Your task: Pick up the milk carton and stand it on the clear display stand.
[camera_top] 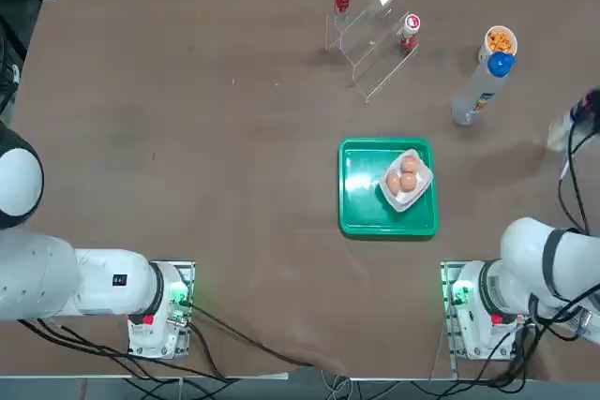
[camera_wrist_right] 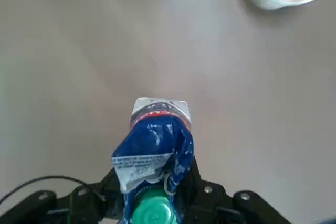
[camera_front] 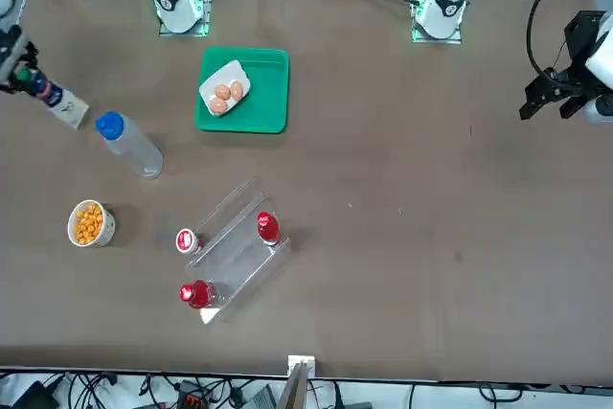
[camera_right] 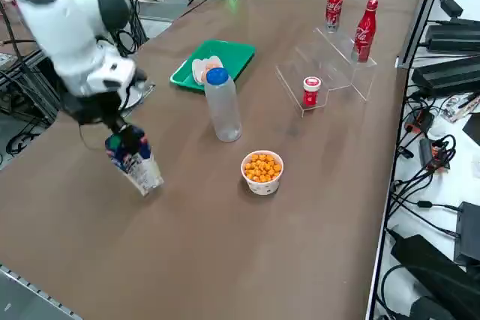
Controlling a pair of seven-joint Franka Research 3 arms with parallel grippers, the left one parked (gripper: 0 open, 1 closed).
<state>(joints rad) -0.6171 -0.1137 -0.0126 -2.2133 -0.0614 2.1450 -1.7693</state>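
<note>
My right gripper (camera_right: 124, 139) pinches the milk carton (camera_right: 137, 162) near its top; lifting comes next, then carrying it to the clear stand (camera_right: 330, 65), well away from my hand.

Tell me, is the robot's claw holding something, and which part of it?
Yes. The right gripper is shut on the milk carton, pinching its crumpled top end near the green cap.

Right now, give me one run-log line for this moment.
right gripper: shut on milk carton, tilted, near table's right edge | clear display stand: holds two red bottles, one small can | carton not placed
</note>
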